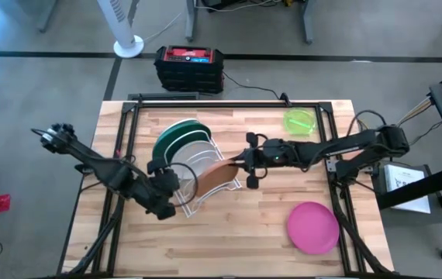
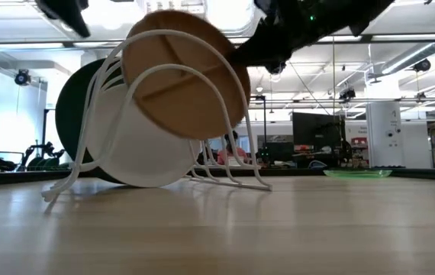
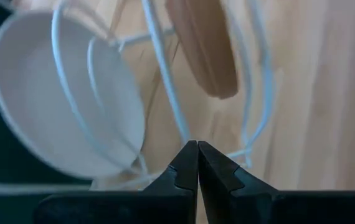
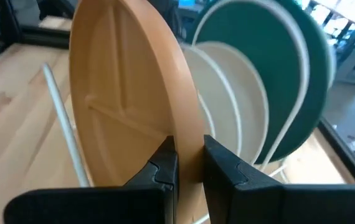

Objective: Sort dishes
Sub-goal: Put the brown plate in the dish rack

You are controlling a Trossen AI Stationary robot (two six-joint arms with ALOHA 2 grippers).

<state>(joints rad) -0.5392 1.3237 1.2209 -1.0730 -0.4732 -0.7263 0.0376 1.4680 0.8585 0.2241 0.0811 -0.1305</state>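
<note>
1. Right claw point(image 4: 189, 163) grips brown plate point(image 4: 127, 93) by its rim, plate upright in rack point(image 1: 198, 167).
2. Green plate point(image 1: 176, 133) & white plate point(image 4: 227, 99) stand in rack behind it.
3. Left claw point(image 3: 197, 163) closed, empty, beside rack.
4. Pink plate point(image 1: 312, 227) & lime plate point(image 1: 300, 121) lie on counter point(image 1: 244, 225).

Landmark: dish rack point(image 1: 192, 172), near the middle of the table point(image 1: 244, 240).
In the rack: three plates on edge, the large plate point(image 1: 176, 134) at the far end, the plain plate point(image 1: 176, 153) next, the divided plate point(image 1: 217, 176) at the rack's right side.
Right end effector point(image 1: 244, 163): at the rack's right, on the divided plate's rim.
Left end effector point(image 1: 170, 186): at the rack's near-left corner.
Small plate point(image 1: 300, 122): flat, right of the rack, toward the far edge.
Round plate point(image 1: 312, 227): flat, right of the rack, toward the near edge.
</note>
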